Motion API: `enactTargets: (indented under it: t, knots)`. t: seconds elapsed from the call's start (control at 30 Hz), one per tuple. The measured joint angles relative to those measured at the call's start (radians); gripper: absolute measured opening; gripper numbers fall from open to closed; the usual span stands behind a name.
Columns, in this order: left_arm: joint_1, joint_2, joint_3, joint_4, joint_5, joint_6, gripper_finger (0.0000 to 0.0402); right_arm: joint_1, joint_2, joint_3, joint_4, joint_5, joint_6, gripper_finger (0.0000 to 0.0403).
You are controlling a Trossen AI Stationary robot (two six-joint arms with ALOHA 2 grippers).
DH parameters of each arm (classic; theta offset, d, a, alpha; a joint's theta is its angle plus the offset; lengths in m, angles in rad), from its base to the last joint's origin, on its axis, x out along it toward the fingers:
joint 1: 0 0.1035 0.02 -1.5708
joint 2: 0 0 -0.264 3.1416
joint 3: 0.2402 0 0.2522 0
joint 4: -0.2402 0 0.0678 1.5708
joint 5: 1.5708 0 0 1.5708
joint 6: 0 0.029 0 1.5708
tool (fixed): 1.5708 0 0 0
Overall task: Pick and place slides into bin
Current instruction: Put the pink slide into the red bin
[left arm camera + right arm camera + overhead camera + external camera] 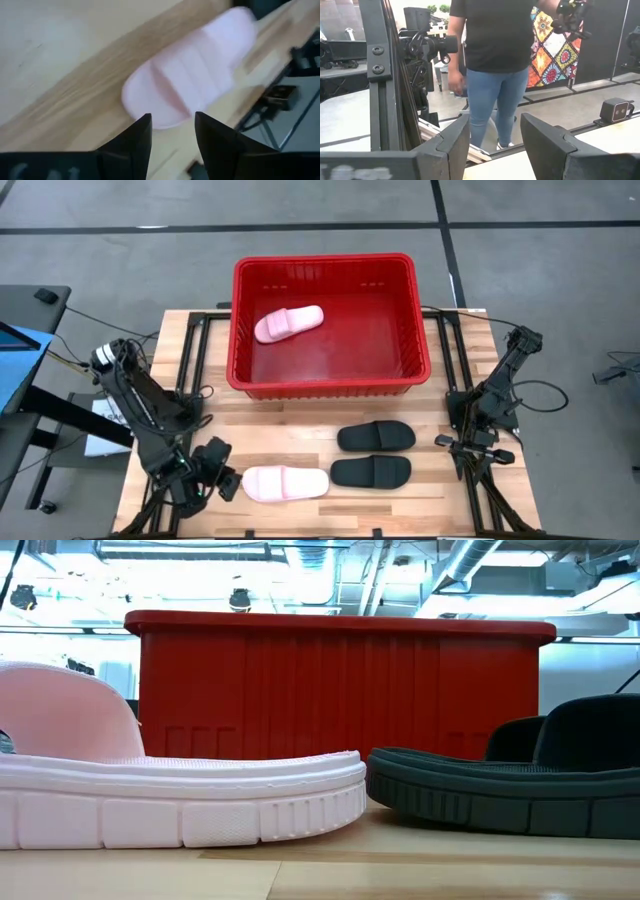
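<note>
- The left gripper (228, 483) moves well above the near left corner of the table (300, 420), its two dark fingers (137, 140) spread apart with nothing between them, their tips just short of the rounded end of a pale pink slide (286, 482)
- That pink slide lies flat on its sole along the table's near edge; in the left wrist view it fills the middle of the picture, strap up
- Just beside its far end lies a black slide (371, 471), with a second black slide (376, 437) a little farther back; the two lie side by side, close but apart
- The right gripper (478, 448) rests at the table's right edge, well away from every slide, fingers parted and holding nothing; its wrist view looks off the table at a person (492, 60) in a dark top and jeans
- Behind the slides stands the red bin (325, 385) at the table's far side
- Inside the bin, toward its left, lies the other pale pink slide (288, 323) on the bin's floor
</note>
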Motion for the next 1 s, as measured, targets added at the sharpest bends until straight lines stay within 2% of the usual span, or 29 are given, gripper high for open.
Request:
enactTargets:
  t: [0.27, 0.53, 1.0]
  knots:
    - [0.081, 0.071, -0.06, 0.195, 0.147, 0.014, 0.014, 0.0, 0.0, 0.0, 0.0, 0.0, 0.0, 0.0166]
    - [0.093, 0.17, -0.06, 0.212, 0.278, 0.019, 0.014, 0.0, 0.0, 0.0, 0.0, 0.0, 0.0, 0.0166]
    - [0.16, 0.198, -0.06, 0.253, 0.275, 0.022, 0.014, 0.0, 0.0, 0.0, 0.0, 0.0, 0.0, 0.0166]
